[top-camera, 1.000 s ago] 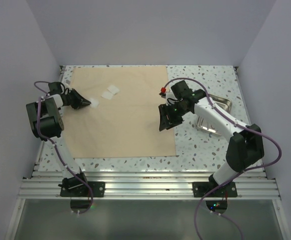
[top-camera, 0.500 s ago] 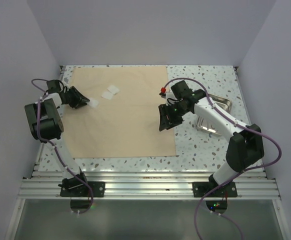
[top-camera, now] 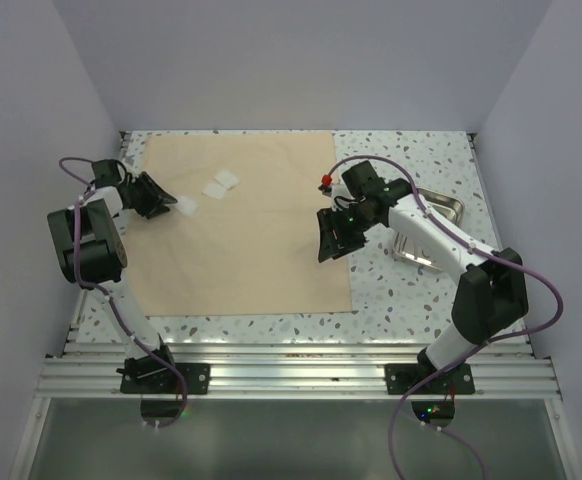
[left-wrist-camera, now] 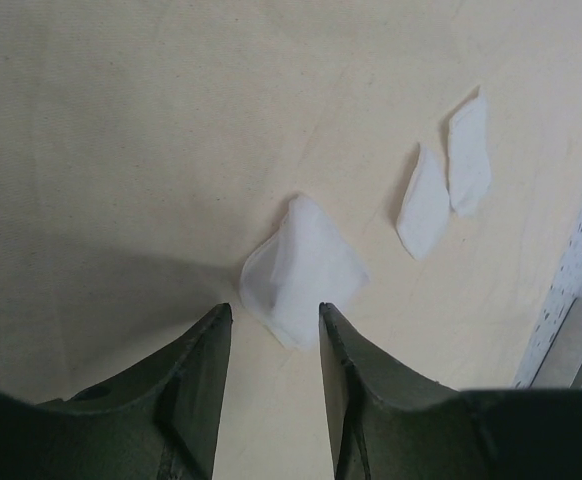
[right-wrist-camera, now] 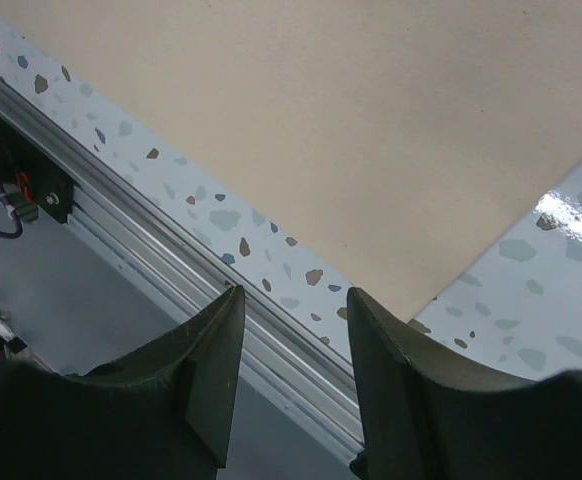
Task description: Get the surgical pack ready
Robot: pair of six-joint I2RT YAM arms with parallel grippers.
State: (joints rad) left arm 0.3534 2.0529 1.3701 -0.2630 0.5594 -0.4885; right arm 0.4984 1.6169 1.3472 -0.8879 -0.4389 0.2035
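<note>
- Left tool (top-camera: pixel 171 203) reaches low over the tan sheet (top-camera: pixel 241 240), jaws apart, gripping nothing; one gauze square (left-wrist-camera: pixel 301 270) lies just off its tips, two more gauze squares (left-wrist-camera: pixel 441 185) farther ahead.
- Right tool (top-camera: pixel 328 243) hangs tilted over the sheet's edge, jaws apart, empty.
- Steel tray (top-camera: pixel 453 203) sits behind it on the worktop (top-camera: pixel 411 290); its contents cannot be made out.

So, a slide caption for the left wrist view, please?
Open left gripper poised by a gauze square on the tan sheet.
</note>
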